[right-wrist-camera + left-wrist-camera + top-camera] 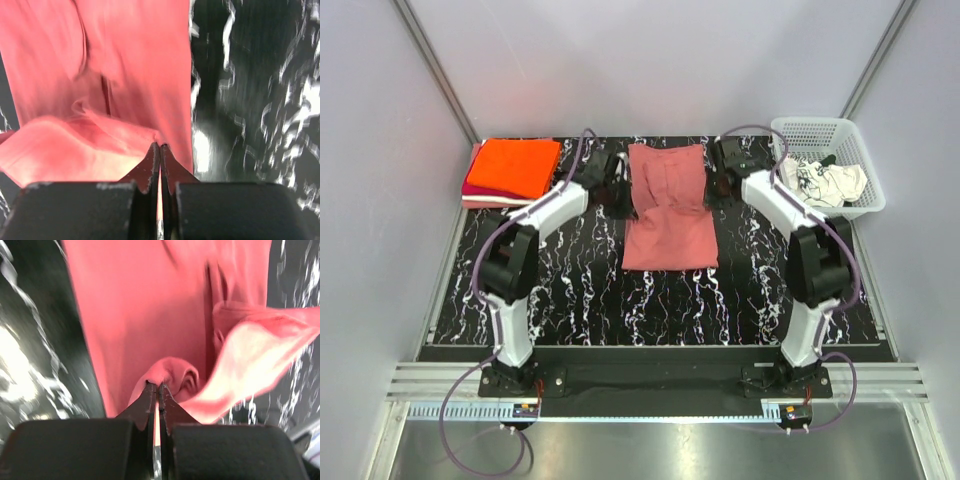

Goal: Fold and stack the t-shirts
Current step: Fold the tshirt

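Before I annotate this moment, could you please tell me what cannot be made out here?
- Top view: where the left gripper and right gripper pinch is hidden by their own wrists.
- Wrist views: rose-red t-shirt cut off by frame edges; table motion-blurred.
- Top view: layers under the orange t-shirt barely show.
- Top view: white t-shirt in the basket, print too small.

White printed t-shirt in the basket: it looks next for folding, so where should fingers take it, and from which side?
Probably pinch a raised fold atop the white t-shirt, coming straight down: it lies crumpled in the basket, whose mesh walls block any sideways approach.
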{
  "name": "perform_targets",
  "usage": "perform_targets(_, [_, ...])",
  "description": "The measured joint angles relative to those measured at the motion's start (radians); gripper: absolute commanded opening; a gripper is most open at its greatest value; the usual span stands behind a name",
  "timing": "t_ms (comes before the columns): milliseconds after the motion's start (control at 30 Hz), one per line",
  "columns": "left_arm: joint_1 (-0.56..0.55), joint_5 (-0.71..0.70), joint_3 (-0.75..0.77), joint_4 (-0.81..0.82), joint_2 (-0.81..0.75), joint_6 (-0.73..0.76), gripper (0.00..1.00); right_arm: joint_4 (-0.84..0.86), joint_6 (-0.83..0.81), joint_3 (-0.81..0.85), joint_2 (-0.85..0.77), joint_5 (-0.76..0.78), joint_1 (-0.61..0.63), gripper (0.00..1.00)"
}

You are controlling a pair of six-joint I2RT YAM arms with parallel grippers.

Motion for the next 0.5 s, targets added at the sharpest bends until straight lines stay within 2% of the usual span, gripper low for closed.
perform_targets(133, [0.059, 0.023, 0.205, -0.039, 0.132, 0.021, 0.00, -0.011, -0.053, 0.206, 0.156, -0.052, -0.055, 0.00])
perform_targets(367, [0.125, 0.075, 0.394, -0.064, 0.295, 0.029, 0.00, -0.042, -0.089, 0.467, 0.343, -0.154, -0.112, 0.01])
perform_targets(433, [0.138, 0.085, 0.435, -0.072, 0.345, 0.029, 0.07, -0.045, -0.095, 0.510, 0.381, -0.187, -0.125, 0.03])
perform_targets(500, [0.148, 0.088, 0.454, -0.077, 0.382, 0.031, 0.20, -0.051, -0.100, 0.551, 0.423, -0.214, -0.138, 0.07])
